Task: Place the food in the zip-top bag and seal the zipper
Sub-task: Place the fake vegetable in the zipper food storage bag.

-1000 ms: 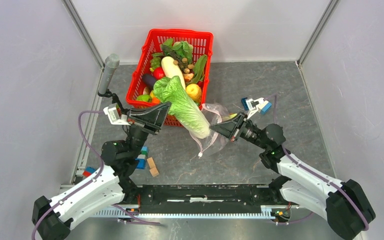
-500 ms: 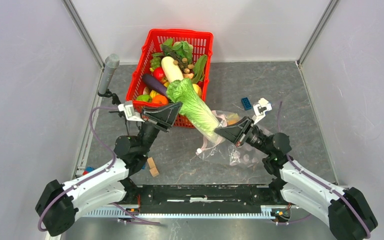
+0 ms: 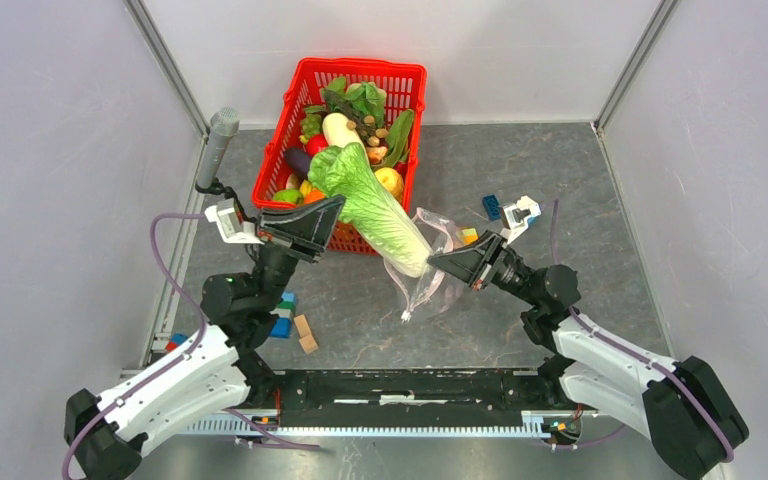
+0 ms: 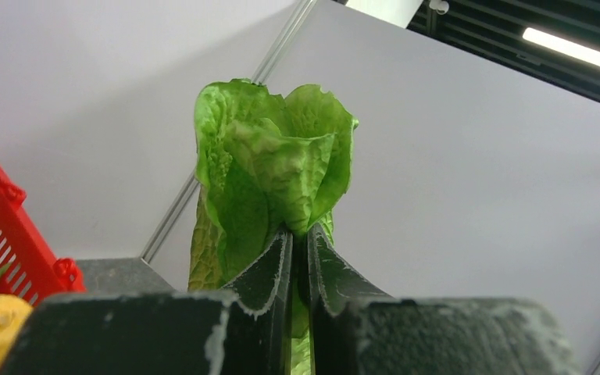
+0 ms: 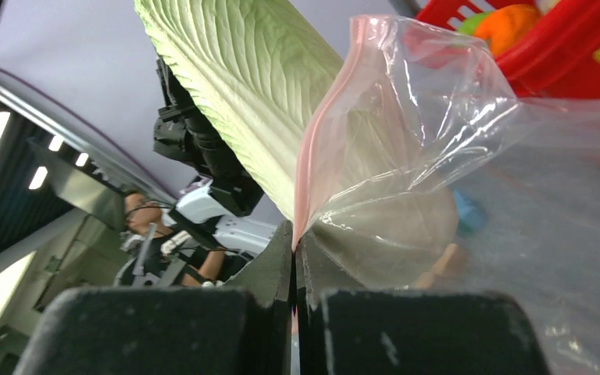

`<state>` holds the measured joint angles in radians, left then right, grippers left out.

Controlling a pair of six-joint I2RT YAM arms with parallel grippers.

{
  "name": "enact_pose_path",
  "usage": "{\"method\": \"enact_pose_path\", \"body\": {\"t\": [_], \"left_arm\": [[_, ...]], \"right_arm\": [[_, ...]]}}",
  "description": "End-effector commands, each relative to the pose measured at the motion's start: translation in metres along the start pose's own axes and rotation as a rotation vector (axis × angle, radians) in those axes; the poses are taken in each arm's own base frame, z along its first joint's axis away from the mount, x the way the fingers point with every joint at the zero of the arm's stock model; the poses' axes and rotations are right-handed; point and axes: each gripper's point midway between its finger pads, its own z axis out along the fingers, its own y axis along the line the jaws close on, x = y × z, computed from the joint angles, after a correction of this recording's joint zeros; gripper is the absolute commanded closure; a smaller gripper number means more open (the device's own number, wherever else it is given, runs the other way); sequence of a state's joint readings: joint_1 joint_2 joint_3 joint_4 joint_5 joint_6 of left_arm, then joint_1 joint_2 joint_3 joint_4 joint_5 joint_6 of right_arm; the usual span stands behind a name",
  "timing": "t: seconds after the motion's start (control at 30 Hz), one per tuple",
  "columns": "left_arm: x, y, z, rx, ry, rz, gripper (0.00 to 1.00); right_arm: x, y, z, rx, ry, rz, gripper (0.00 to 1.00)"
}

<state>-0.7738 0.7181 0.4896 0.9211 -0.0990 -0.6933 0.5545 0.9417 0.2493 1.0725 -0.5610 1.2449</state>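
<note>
Grey stone-patterned counter (image 3: 560, 200), boxed in by pale wall panels, fills the overhead view. At its far side stands a red basket (image 3: 360, 66) heaped with toy produce. Over the basket's near edge the left claw (image 3: 334, 212) holds the napa cabbage (image 3: 375, 205) aloft, its white stalk end slanting down to the right. That end meets the mouth of the zip-top bag (image 3: 422, 290), which hangs crumpled from the right claw (image 3: 438, 263). A few building blocks (image 3: 295, 325) lie near the left arm.

Left wrist view: both fingers are clenched on a thin fold of green leaf, almost touching, with the frilled top standing up beyond them.

Right wrist view: the fingers are pinched tight on the bag's edge at the pink zipper (image 5: 312, 148), which curves up from them. The cabbage lies against that strip; whether its stalk end is already inside the plastic I cannot tell.

The step in hand looks like feeding the cabbage in. To do it well, the right claw should hold its lip high and pulled away so the mouth gapes, while the left aims the stalk end into the gap and pushes along the cabbage's length. A leaf-only grip is weak, so a slow push without twisting suits best, letting go only once most of the cabbage is past the zipper.
</note>
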Motion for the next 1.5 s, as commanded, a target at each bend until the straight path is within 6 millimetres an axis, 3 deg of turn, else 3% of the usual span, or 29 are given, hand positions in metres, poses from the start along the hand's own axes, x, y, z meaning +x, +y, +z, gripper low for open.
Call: {"method": "enact_pose_path", "body": {"t": [0.0, 0.43, 0.6, 0.77, 0.9, 1.17, 1.3, 1.47], "left_arm": [[-0.025, -0.023, 0.011, 0.041, -0.025, 0.053, 0.98], [0.009, 0.008, 0.005, -0.049, 0.078, 0.064, 0.98], [0.02, 0.016, 0.005, -0.063, 0.097, 0.071, 0.98], [0.021, 0.019, 0.008, -0.061, 0.086, 0.073, 0.98], [0.026, 0.016, 0.012, -0.035, 0.081, 0.045, 0.98], [0.048, 0.022, 0.013, -0.015, 0.117, 0.011, 0.98], [0.064, 0.036, 0.002, -0.055, 0.154, 0.019, 0.98], [0.068, 0.047, -0.007, -0.092, 0.163, 0.061, 0.98]], "right_arm": [[-0.013, 0.05, -0.003, -0.213, -0.054, 0.047, 1.0], [0.002, 0.02, -0.012, -0.194, -0.082, 0.195, 1.0], [0.007, -0.009, -0.02, -0.079, -0.101, 0.199, 1.0], [0.006, -0.03, -0.018, 0.05, -0.087, 0.095, 1.0], [0.005, -0.064, -0.024, 0.256, -0.071, 0.001, 1.0], [0.007, -0.067, -0.041, 0.269, -0.088, 0.016, 1.0], [-0.001, -0.056, -0.042, 0.217, -0.114, 0.025, 1.0], [-0.016, -0.033, -0.035, 0.15, -0.141, -0.005, 1.0]]}}
